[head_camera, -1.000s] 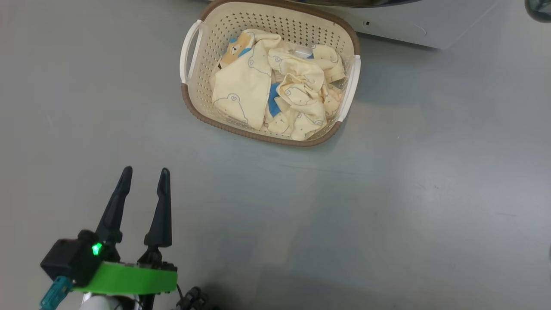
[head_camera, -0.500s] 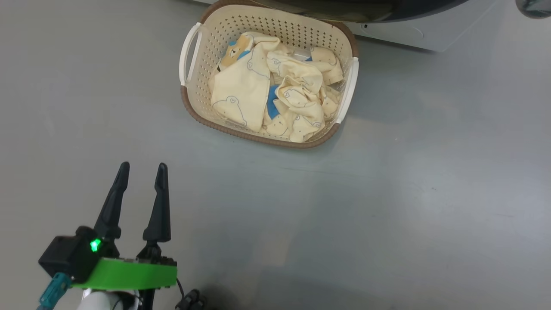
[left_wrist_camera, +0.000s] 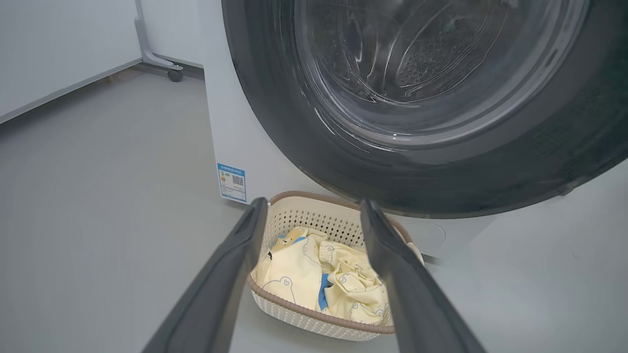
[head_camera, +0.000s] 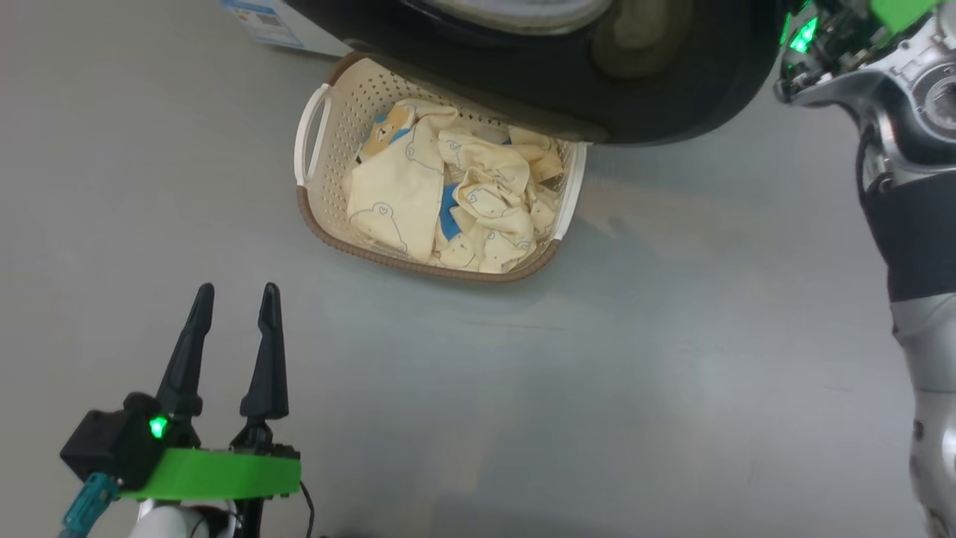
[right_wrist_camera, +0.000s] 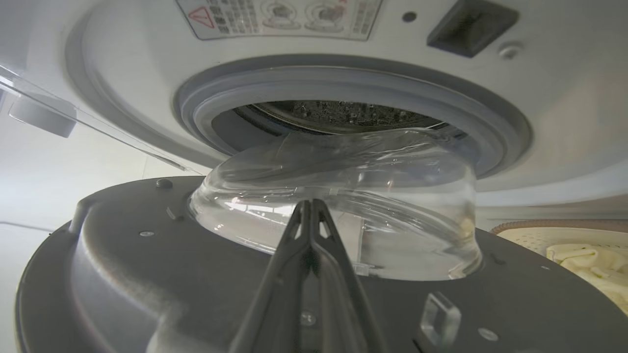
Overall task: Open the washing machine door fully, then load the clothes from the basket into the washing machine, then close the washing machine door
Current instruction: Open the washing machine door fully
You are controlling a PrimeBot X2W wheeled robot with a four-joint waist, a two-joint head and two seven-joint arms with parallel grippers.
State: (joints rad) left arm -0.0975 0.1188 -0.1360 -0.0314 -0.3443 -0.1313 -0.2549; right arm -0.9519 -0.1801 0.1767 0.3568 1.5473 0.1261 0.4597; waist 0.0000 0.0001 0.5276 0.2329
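Two hands, two states. First the right hand (right_wrist_camera: 309,206): fingers pressed flat together, gripping nothing, laid over the grey inner face of the washing machine door (right_wrist_camera: 147,274), tips at the foot of its bulging glass window (right_wrist_camera: 343,196). Contact with the glass impossible to confirm. By contrast, left hand (head_camera: 236,291): spread wide, empty, hanging over bare floor (head_camera: 635,373), well apart from everything, aimed toward the basket (head_camera: 418,263).

Beyond the right hand: door partly swung out from the washing machine (right_wrist_camera: 564,122), with the grey rubber mouth (right_wrist_camera: 343,81) and a slice of perforated drum (right_wrist_camera: 338,112) exposed behind the glass. Seen from the head view, black ring of the door overhanging the far rim of the basket. Basket itself on the floor at the foot of the machine's front, below the door. Inside it, clothes (head_camera: 441,202) in a heap, none visible in the exposed part of the drum.

Step in hand, by judgement: finishing the door swing. To do it well:
- Push on the inner face with the closed fingers, nearer the free edge than the glass.
- Follow the door's arc about its hinge rather than shoving straight.
- Swing it fully back, clear of basket and mouth.
- Hold the left hand off the clothes until then.
- Watch for fingers sliding off the smooth plastic.
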